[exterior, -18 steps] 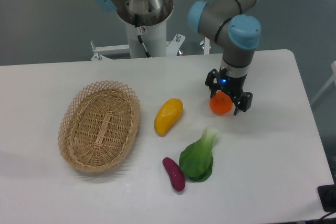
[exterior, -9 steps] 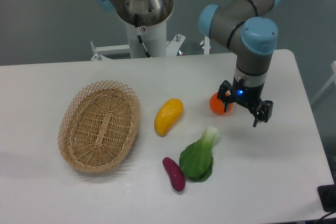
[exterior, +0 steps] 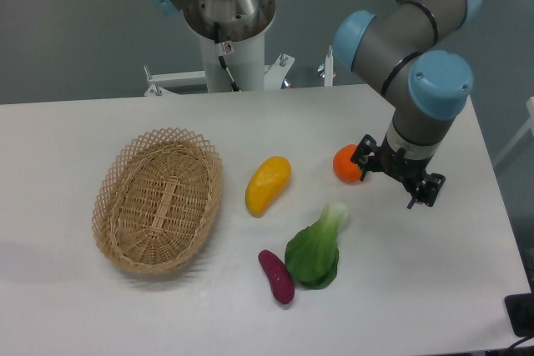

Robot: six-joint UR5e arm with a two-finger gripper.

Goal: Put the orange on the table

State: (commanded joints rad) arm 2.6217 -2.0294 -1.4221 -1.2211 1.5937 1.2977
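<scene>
The orange (exterior: 345, 163) is a small round orange-red fruit that rests on the white table (exterior: 100, 306), right of the middle. My gripper (exterior: 397, 180) hangs just to the right of the orange, above the table. Its two dark fingers are spread apart and hold nothing. The left finger (exterior: 363, 158) is well above the orange; it does not touch it.
A woven wicker basket (exterior: 158, 199) sits at the left. A yellow mango-like fruit (exterior: 268, 184) lies left of the orange. A green leafy vegetable (exterior: 318, 248) and a purple eggplant (exterior: 276, 276) lie in front. The robot base (exterior: 227, 22) stands at the back.
The gripper has moved right and up, away from the orange. The orange stays on the table where it was set.
</scene>
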